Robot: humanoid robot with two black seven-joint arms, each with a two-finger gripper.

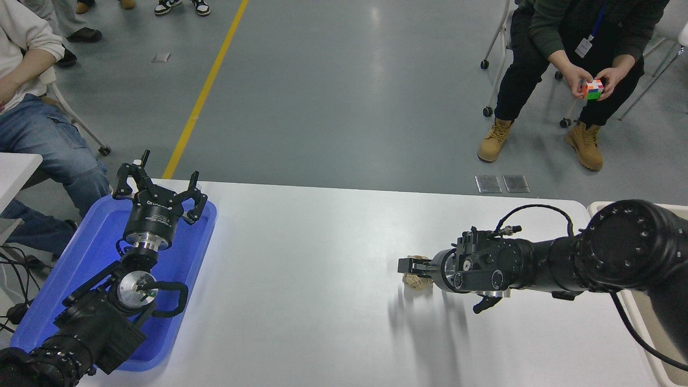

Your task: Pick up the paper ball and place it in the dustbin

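Observation:
The tan crumpled paper ball point(414, 281) lies on the white table, right of centre. Most of it is hidden under the tip of my right gripper point(415, 270). That gripper is low over the ball, reaching in from the right, with its fingers spread open around it. Whether they touch the paper is not visible. Only the off-white rim of the dustbin point(595, 206) shows, past the table's right edge behind my right arm. My left gripper point(159, 189) stays parked open over the blue tray point(80, 258) at the lower left.
A seated person holding a coloured cube point(593, 89) is beyond the table's far right. Another seated person point(32, 129) is at the far left, beside a second white table point(16, 166).

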